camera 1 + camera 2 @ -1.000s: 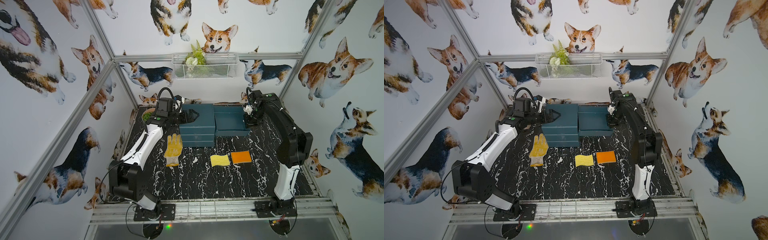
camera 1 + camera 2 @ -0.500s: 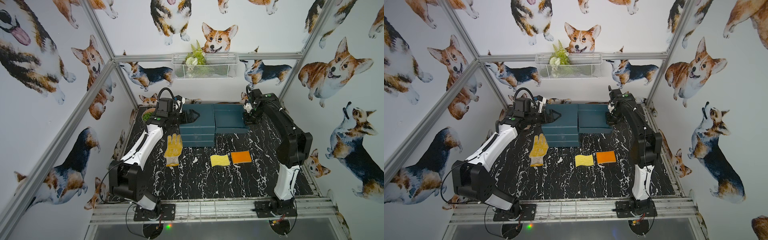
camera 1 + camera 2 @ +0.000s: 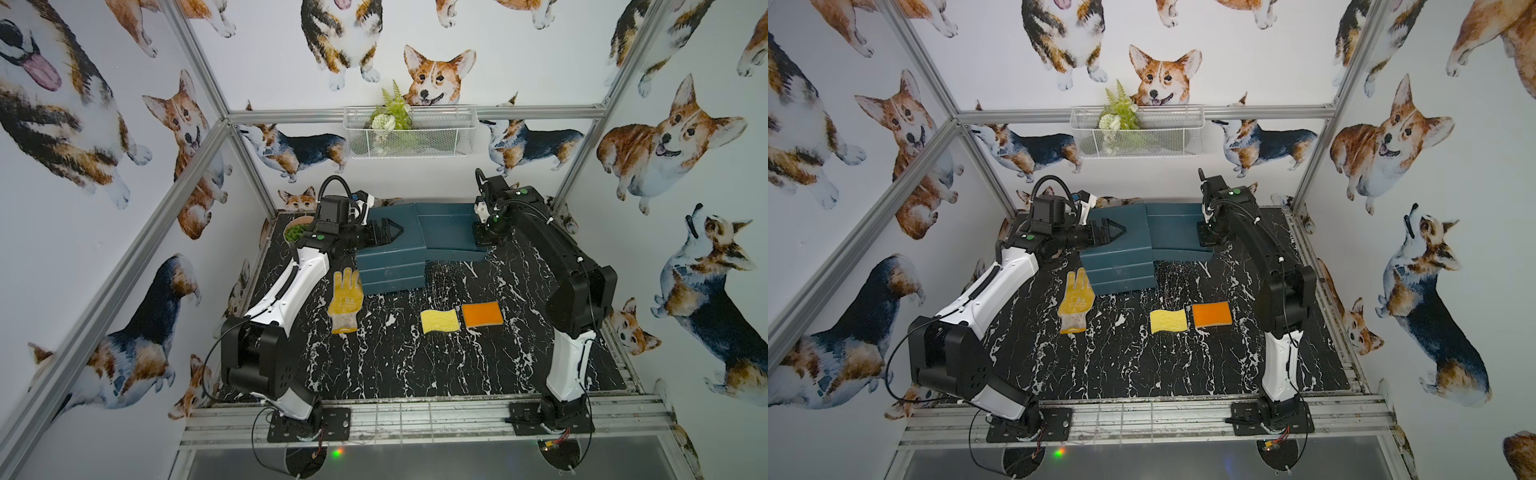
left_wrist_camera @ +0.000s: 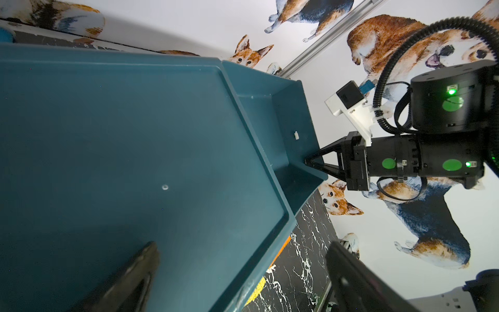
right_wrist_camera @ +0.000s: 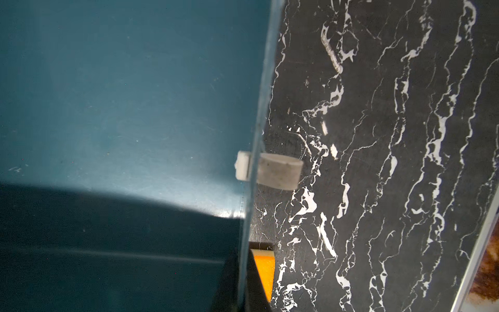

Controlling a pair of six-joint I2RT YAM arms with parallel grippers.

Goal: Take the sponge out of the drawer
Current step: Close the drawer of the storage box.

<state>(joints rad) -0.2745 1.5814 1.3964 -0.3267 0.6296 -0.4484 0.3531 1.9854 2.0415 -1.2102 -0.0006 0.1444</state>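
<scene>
The drawer (image 3: pixel 449 228) stands pulled out and, so far as we can tell, empty; the right gripper (image 4: pixel 310 162) pinches its front wall; the left gripper (image 3: pixel 395 231) hovers spread over its cabinet (image 3: pixel 390 257); before the drawer lies the orange sponge (image 3: pixel 482 314); we judge it light and squashy, best nipped across its width.

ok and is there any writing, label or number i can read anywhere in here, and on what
No text here can be read.
glove: a faint printed mark on its back, too small to read.
drawer unit and its open drawer: no label visible.
green round stickers: blank.
yellow sponge and orange sponge: no print visible.
</scene>
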